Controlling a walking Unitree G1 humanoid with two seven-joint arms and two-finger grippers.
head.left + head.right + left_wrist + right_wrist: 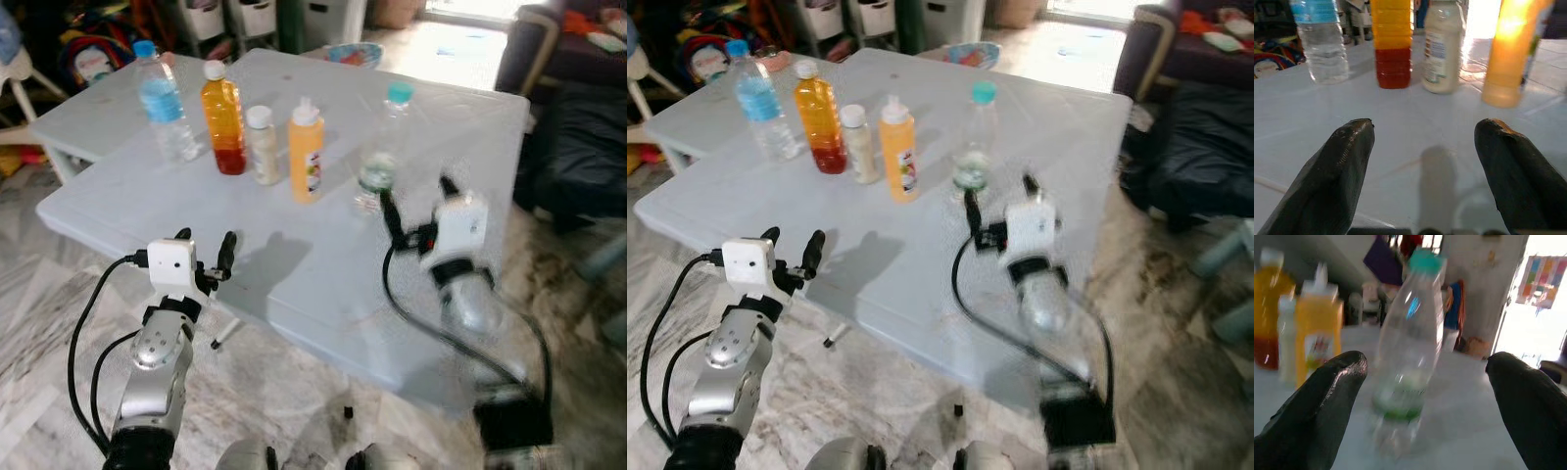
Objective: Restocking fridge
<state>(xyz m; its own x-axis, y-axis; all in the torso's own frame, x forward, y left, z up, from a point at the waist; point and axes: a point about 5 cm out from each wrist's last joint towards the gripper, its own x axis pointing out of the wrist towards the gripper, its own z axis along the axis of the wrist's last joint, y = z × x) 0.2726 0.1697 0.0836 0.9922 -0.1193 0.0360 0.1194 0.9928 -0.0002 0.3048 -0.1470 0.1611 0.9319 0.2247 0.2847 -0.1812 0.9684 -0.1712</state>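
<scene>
A pale grey table (294,255) carries the goods to be stocked, five bottles standing upright in a loose row near its far side, probably set out there so each can be picked off singly and carried to a fridge. From the robot's left they run: a clear water bottle with a blue cap (162,103), a tall bottle of orange and red drink (223,117), a small cream bottle (263,145), a yellow-orange bottle (307,149), and, a little apart to the right, a clear bottle with a teal cap (384,147). A patterned bowl (355,54) sits beyond the far edge. The right gripper (419,211) is raised over the table just in front of the teal-capped bottle, fingers spread wide and not touching it; I judge it is lining up for a grasp. The left gripper (206,250) hovers at the near edge, also spread and holding nothing, aimed toward the row. The head views give the whole layout and both arms, with the right arm blurred. The right wrist view shows that the teal-capped bottle (1410,347) stands between the two fingers' line of sight, ahead of them; the left wrist view shows the left fingertips (1347,152) well short of the orange and cream bottles.
</scene>
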